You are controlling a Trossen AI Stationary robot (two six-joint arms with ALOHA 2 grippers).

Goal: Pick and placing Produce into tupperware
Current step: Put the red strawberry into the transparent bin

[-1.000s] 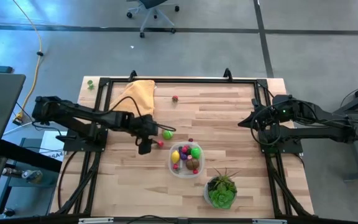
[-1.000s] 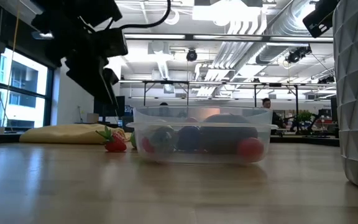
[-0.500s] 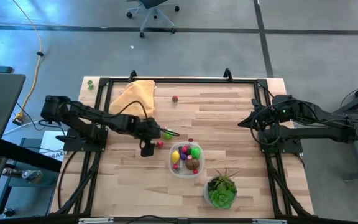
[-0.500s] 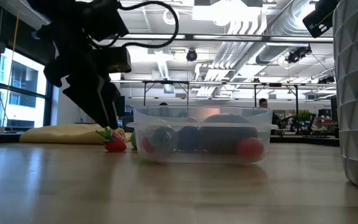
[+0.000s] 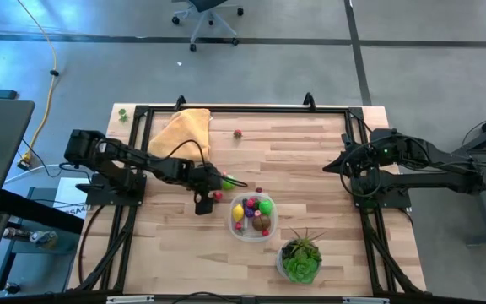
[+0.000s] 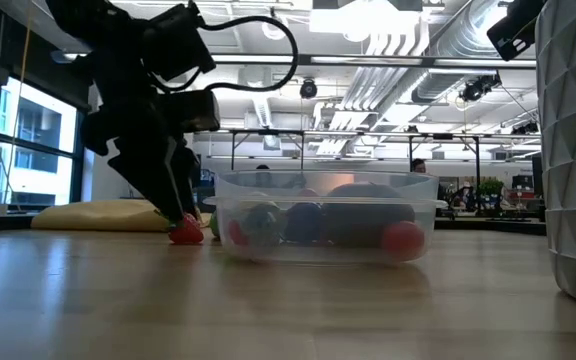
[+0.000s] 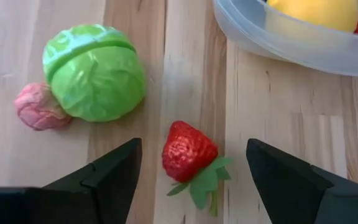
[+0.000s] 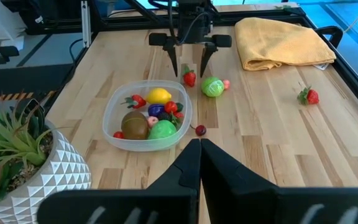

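Note:
A red strawberry [image 7: 188, 152] lies on the wood table just left of the clear round tupperware [image 5: 252, 216], which holds several toy fruits. My left gripper [image 7: 191, 180] is open and low over the table. Its fingers stand on either side of the strawberry without touching it, as the low view [image 6: 183, 215] also shows. Close by lie a green cabbage [image 7: 95, 81] and a small pink piece [image 7: 39, 107]. My right gripper [image 8: 199, 146] is shut, raised at the table's right side [image 5: 336, 165].
A yellow cloth [image 5: 186, 131] lies at the far left. A second strawberry [image 5: 238, 133] lies near the far edge, and a small dark red fruit [image 8: 200, 130] beside the tupperware. A white pot with a green plant [image 5: 300, 257] stands near the front edge.
My left gripper has come down and a little toward the table's right, onto the strawberry beside the tupperware. Its fingers now reach the table top around the strawberry. The strawberry and the tupperware have not moved.

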